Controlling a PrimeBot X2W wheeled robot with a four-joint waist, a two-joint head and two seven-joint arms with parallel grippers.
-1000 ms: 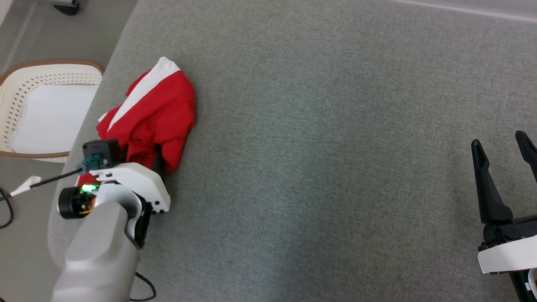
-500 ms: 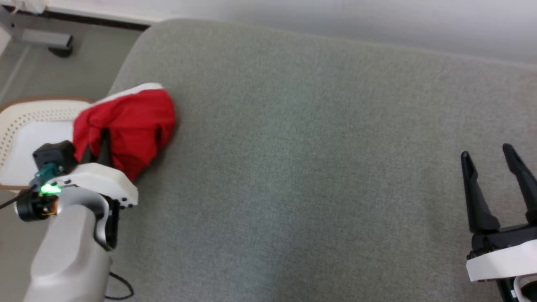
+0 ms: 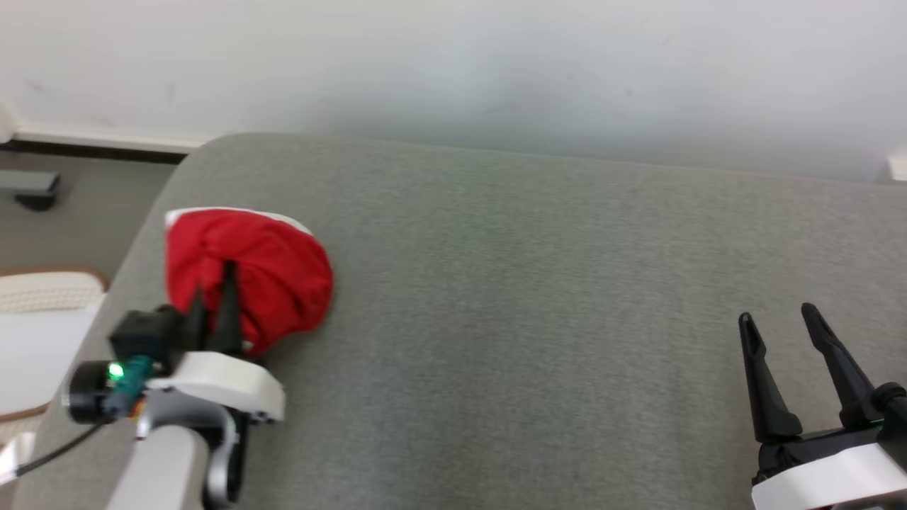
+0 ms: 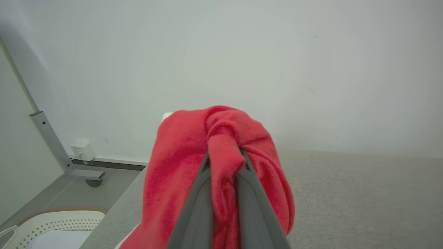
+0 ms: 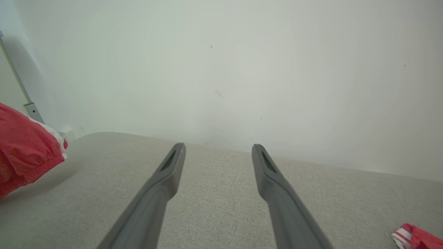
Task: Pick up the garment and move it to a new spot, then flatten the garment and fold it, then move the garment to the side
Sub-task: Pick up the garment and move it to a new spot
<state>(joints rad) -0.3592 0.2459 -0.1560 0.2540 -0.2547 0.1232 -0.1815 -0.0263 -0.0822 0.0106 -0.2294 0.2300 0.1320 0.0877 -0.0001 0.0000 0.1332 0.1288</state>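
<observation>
The garment (image 3: 269, 273) is red cloth with a white band, bunched into a lump over the left end of the grey cushioned surface (image 3: 538, 297). My left gripper (image 3: 212, 294) is shut on the garment (image 4: 225, 162), a fold pinched between its two fingers and the rest draped down around them. The garment (image 5: 24, 152) hangs clear of the surface at the left edge of the right wrist view. My right gripper (image 3: 779, 322) stands open at the lower right above bare surface, and nothing lies between its fingers (image 5: 171, 166).
A pale wall (image 3: 453, 64) rises behind the surface. A cream perforated basket (image 3: 35, 333) with white contents sits on the floor to the left, beside a grey metal leg (image 4: 52, 141). Another red and white striped piece (image 5: 413, 235) lies at the right wrist view's lower right corner.
My left gripper closed on the garment and raised it off the surface, so it now hangs bunched. The head camera tilted up, bringing the wall into view. The right gripper stayed open.
</observation>
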